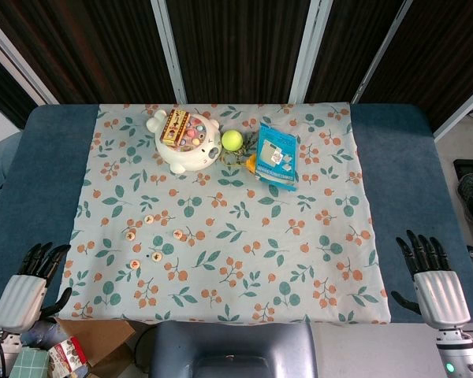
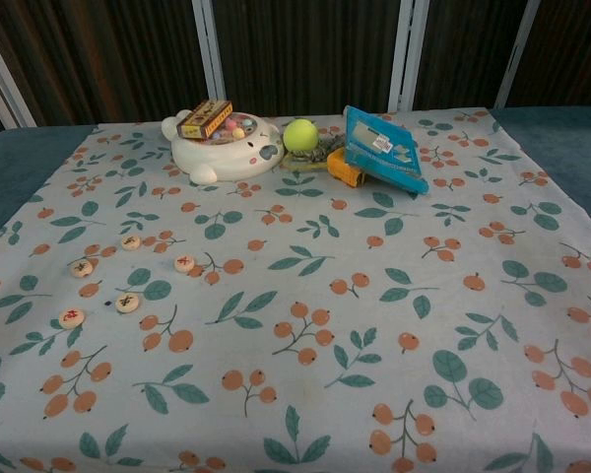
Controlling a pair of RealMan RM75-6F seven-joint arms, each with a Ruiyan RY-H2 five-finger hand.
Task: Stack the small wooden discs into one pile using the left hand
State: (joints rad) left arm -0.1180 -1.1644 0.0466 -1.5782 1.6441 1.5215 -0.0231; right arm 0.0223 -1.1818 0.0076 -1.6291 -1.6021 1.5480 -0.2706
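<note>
Several small wooden discs lie flat and apart on the floral cloth [image 1: 244, 260] at its left side, none stacked. One disc [image 1: 149, 220] is farthest back, another disc [image 1: 177, 234] lies furthest right, and a third disc [image 1: 135, 264] is nearest the front edge. The chest view shows the same scattered group, with a disc [image 2: 184, 263] to the right and a disc [image 2: 71, 317] nearest the front. My left hand [image 1: 31, 287] hovers off the cloth's front left corner, fingers spread, holding nothing. My right hand [image 1: 432, 279] is at the front right, also spread and empty. Neither hand shows in the chest view.
At the back of the cloth stands a white bear-shaped toy [image 1: 185, 142] with a small box on top. Beside it are a tennis ball [image 1: 232, 140] and a blue packet [image 1: 277, 156]. A cardboard box [image 1: 94, 339] sits below the table's front left.
</note>
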